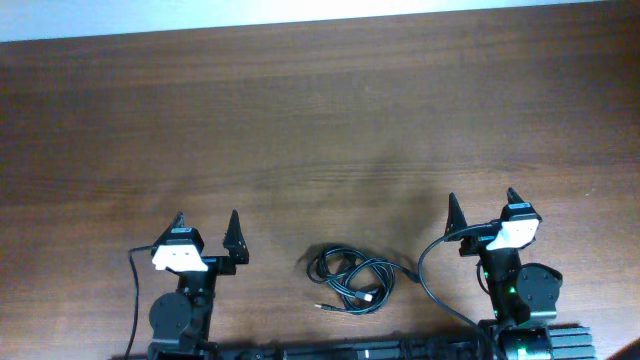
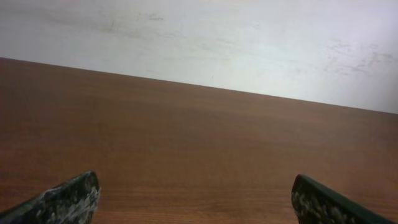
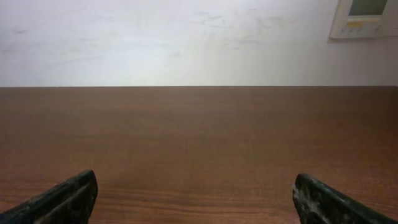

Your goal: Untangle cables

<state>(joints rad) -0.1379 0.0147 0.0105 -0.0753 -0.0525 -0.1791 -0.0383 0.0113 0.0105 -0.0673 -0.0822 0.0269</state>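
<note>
The cables (image 1: 352, 277) lie as a small tangle of thin black loops near the table's front edge, between the two arms, with a small plug end at the lower left of the bundle. My left gripper (image 1: 207, 224) stands open to the left of the tangle, apart from it. My right gripper (image 1: 484, 202) stands open to its right, also apart. In the left wrist view the gripper (image 2: 196, 193) has only bare wood between its dark fingertips. The right wrist view shows its gripper (image 3: 196, 193) likewise. The cables are out of view in both wrist views.
The brown wooden table (image 1: 300, 120) stretches away from the arms to a white wall (image 3: 186, 37). A thicker black arm wire (image 1: 432, 280) curves beside the right arm base, close to the tangle's right side. A wall panel (image 3: 367, 18) hangs at the upper right.
</note>
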